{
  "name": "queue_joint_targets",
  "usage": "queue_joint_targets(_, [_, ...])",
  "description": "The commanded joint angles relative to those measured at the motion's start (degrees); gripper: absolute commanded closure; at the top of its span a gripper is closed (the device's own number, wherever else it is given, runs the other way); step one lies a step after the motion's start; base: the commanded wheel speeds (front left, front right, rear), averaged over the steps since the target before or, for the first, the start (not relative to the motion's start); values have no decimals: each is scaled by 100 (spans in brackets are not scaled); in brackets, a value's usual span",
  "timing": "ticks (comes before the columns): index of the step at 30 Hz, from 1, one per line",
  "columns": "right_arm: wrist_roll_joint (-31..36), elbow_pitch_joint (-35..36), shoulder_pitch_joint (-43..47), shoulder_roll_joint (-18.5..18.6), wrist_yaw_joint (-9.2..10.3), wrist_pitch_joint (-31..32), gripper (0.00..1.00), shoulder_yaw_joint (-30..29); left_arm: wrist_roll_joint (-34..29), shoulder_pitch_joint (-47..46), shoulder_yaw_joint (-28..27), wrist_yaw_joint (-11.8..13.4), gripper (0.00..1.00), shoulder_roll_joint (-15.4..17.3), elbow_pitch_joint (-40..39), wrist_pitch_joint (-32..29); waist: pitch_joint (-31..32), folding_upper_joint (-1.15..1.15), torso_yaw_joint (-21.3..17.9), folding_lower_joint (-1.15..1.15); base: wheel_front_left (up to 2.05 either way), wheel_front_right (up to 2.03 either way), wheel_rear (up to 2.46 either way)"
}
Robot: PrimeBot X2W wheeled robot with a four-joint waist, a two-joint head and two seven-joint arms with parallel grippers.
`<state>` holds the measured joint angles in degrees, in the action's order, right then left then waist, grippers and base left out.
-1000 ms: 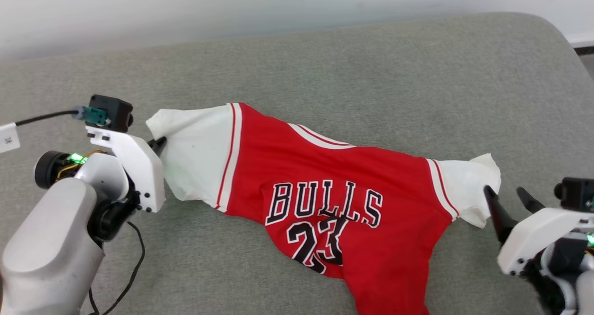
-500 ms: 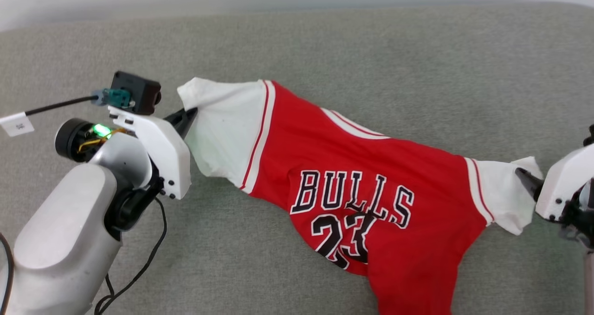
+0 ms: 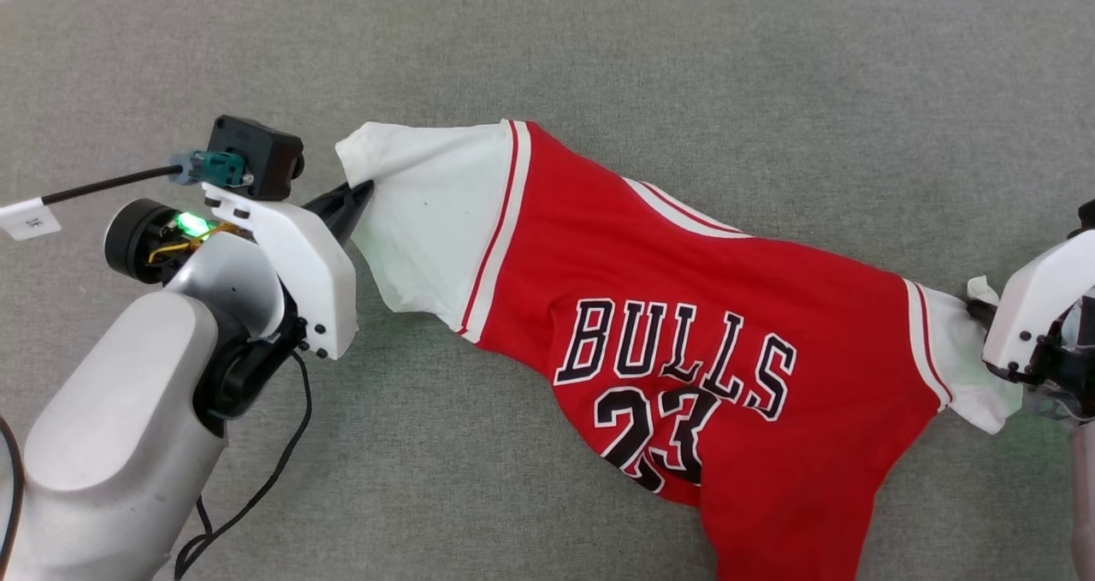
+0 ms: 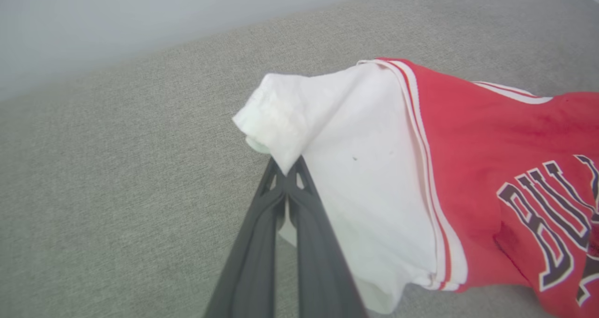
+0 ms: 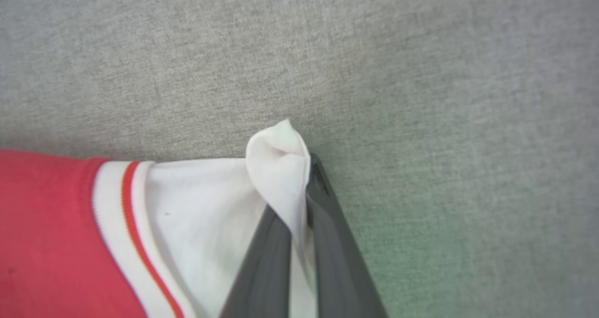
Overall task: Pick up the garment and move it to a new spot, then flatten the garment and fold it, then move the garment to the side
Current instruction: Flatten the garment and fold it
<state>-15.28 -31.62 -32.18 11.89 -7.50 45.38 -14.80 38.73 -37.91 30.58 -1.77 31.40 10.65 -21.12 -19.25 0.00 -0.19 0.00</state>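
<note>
Since both sleeves are pinched at once, I read this as the set-up for lifting the garment [image 3: 684,307] by its two ends.

Left gripper [image 3: 364,194]: fingers pressed together on the outer edge of the white left sleeve [image 3: 428,213]. The cloth bunches at the tips in the left wrist view.

Right gripper [image 3: 975,309]: fingers likewise closed, with a peak of the white right sleeve [image 3: 962,376] squeezed between them in the right wrist view.

The garment lies face up on the grey cushion [image 3: 684,50], lettering readable, running from far left to near right. Its hem trails off the near edge of the head view. The shoulder line looks drawn fairly taut between the two grips; the body below it is slack and rumpled.

Judgement: holding the sleeve ends, well apart, should let the body hang open when raised, which I expect to ease flattening at the new spot.

Risk: such thin pinches near the sleeve hems could slip under the shirt's weight.

Folding not yet begun.
</note>
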Motion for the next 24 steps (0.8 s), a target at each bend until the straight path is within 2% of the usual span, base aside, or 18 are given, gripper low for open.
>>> queue_joint_targets(1, [-30, -257, 224, -163, 1, 36, 100, 136, 21, -7, -18, 4, 100, 7, 31, 32, 64, 0, -11, 0, 0, 0, 0])
queue_joint_targets(8, [22, 237, -172, 332, 3, -579, 100, 553, 2, -34, -113, 86, 100, -8, 291, 272, 582, 0, -70, 0, 0, 0, 0])
queue_joint_targets(14, [202, 361, -533, 574, 4, -1177, 100, 752, -27, -316, -259, 210, 100, -102, 716, 536, 1132, 0, -95, 0, 0, 0, 0])
queue_joint_targets(17, [319, 258, -832, 566, 4, -1460, 100, 774, 7, -563, -334, 239, 100, -214, 1069, 660, 1346, 0, -102, 0, 0, 0, 0])
queue_joint_targets(24, [547, -207, -1815, 431, 4, -2272, 100, 761, 83, -1459, -498, 55, 100, -503, 2136, 986, 1425, 0, -105, 0, 0, 0, 0])
